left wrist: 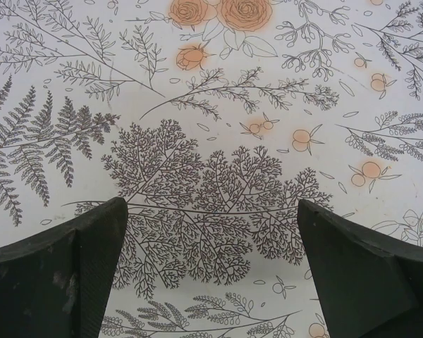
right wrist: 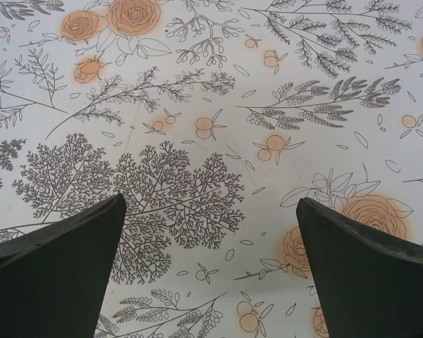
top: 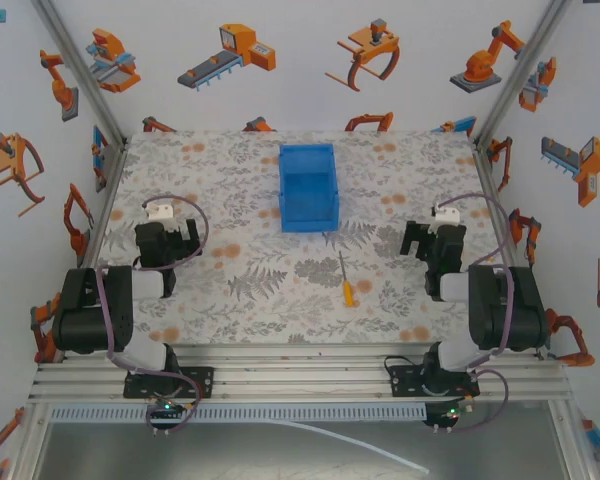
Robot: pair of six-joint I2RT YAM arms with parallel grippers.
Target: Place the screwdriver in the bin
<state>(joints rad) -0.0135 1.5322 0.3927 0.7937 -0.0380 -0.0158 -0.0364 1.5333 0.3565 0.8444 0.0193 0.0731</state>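
**A:** Top external view first: where do we have the screwdriver (top: 346, 279)?

**B:** We have it flat on the table (top: 270, 300), on the near side of the bin (top: 308, 192) and a little to our right. Its orange handle points toward our bases and the dark shaft points away, roughly at the bin's front lip. It is clearly apart from the bin and touches nothing but the table.

**A:** And the bin itself?

**B:** It stands upright near the far middle of the table, and we see only bare blue inside. So nothing of the task is done yet, as we judge it.

**A:** What about our grippers?

**B:** The right gripper (top: 432, 238) sits near the screwdriver but not over it, off to its right. On the right wrist view, that gripper (right wrist: 211, 208) has its jaws spread wide, with printed tablecloth between them and nothing held. The left gripper (top: 168, 232) is well apart from the tool, on the other side of the table. On the left wrist view it (left wrist: 211, 211) is just as wide and just as empty.

**A:** So what is left for us?

**B:** All of it, we think: reach, grasp, carry to the bin, and release. The right arm looks the better placed to do it.
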